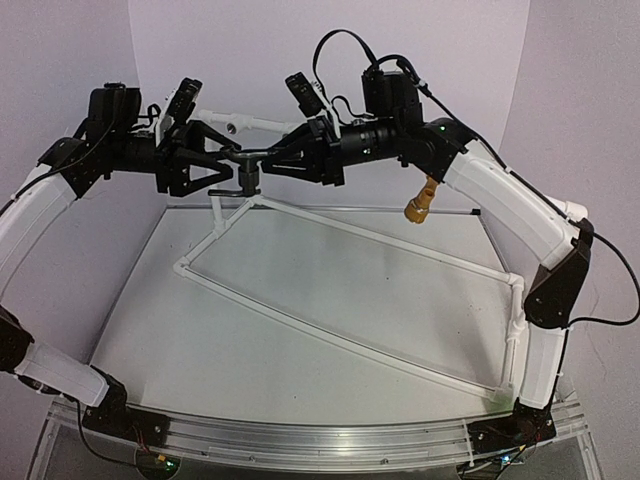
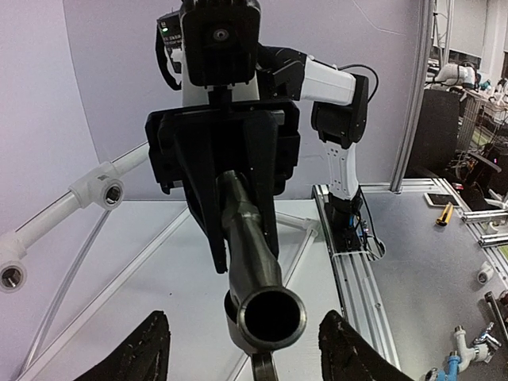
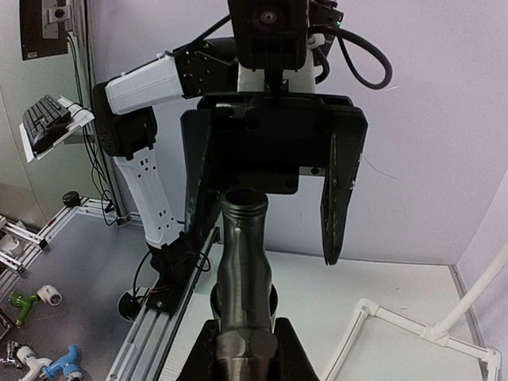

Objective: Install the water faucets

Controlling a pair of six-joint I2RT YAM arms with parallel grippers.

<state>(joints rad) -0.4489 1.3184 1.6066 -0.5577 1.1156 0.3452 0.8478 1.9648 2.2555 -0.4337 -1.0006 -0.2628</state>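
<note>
Black faucet clenched in right jaws, left jaws spread; brass faucet only in top view.

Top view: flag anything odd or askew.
The brass faucet hangs slanted by the right arm, its mount hidden. Otherwise nothing: the right fingers grip the black faucet mid-air, left fingers open.

Blk faucet: shiny, smooth metal
</note>
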